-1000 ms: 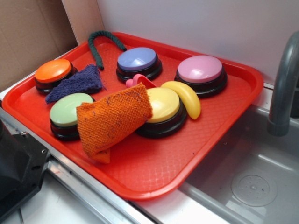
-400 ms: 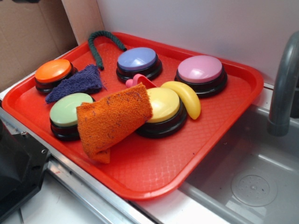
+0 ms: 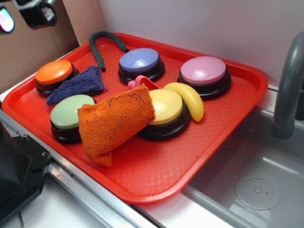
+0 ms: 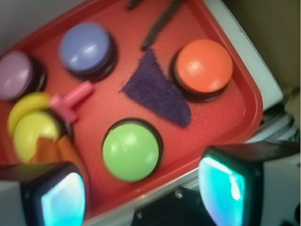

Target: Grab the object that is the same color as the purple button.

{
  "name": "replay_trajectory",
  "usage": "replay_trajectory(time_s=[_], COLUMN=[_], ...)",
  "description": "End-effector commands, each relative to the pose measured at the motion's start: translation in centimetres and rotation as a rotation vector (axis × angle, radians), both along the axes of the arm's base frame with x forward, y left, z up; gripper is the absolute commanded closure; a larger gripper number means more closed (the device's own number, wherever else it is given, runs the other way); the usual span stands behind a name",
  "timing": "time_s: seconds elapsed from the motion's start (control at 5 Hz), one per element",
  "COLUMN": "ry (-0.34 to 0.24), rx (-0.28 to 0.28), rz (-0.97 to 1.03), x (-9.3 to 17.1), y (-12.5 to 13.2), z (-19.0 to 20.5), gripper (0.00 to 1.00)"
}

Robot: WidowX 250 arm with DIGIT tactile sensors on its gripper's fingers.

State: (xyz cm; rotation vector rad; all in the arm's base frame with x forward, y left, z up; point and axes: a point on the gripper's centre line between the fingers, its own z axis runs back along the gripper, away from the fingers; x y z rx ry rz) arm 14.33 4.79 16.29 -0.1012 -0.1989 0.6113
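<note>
The small dark purple cloth rag (image 3: 78,84) lies on the red tray (image 3: 156,171) between the orange button (image 3: 53,72) and the green button (image 3: 71,111). In the wrist view the rag (image 4: 157,92) sits mid-frame. The purple button (image 3: 139,60) stands at the tray's back; it also shows in the wrist view (image 4: 85,45). My gripper (image 4: 143,190) is open and empty, high above the tray's near-left edge; only its tip (image 3: 26,12) shows at the top left of the exterior view.
The tray also holds a pink button (image 3: 203,71), a yellow button (image 3: 165,107), an orange woven cloth (image 3: 114,121), a yellow banana (image 3: 189,99), a pink scoop (image 3: 142,83) and a dark green cord (image 3: 102,42). A sink (image 3: 256,180) with a grey faucet (image 3: 289,85) lies at right.
My gripper has come into the exterior view at the top left corner; earlier it was out of view. Nothing on the tray has moved.
</note>
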Motion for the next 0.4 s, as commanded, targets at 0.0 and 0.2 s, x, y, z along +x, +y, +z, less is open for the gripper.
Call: replay_trajectory(time_s=[0.0,0.2], ry=[-0.053,-0.042], rx=[0.044,0.066], rz=[0.241,0.300], x=[0.6,1.3], y=[3.6,4.9], z=[-4.0,-6.3], gripper=[0.00,0.00])
